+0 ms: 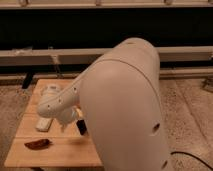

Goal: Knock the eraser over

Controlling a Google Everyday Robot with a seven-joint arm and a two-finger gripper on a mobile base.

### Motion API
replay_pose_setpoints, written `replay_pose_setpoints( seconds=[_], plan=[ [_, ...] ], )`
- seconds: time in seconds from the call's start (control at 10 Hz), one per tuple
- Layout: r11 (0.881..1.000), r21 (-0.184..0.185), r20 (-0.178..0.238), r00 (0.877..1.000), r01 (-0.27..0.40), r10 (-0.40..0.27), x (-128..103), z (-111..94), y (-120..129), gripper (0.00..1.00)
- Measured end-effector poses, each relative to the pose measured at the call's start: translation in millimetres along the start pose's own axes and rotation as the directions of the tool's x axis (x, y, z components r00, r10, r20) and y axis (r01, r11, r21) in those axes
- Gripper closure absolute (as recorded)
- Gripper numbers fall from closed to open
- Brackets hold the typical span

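Note:
A small white block [44, 123], likely the eraser, lies on the left part of the wooden table [60, 152]. My white arm [125, 110] fills the middle of the view and bends down over the table. My gripper [81, 126] shows as a dark part low over the table's middle, to the right of the white block and apart from it. Much of the gripper is hidden behind the arm.
A brown elongated object [37, 144] lies near the table's front left. A white part of my arm shows over the table's back. Speckled floor surrounds the table. A dark wall with a pale rail runs behind.

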Motion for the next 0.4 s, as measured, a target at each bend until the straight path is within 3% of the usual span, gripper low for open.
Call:
replay_pose_setpoints(
  seconds=[0.4],
  plan=[
    [0.998, -0.055, -0.009, 0.999, 0.041, -0.041, 3.4, -1.6, 18.6, 0.20]
  ],
)
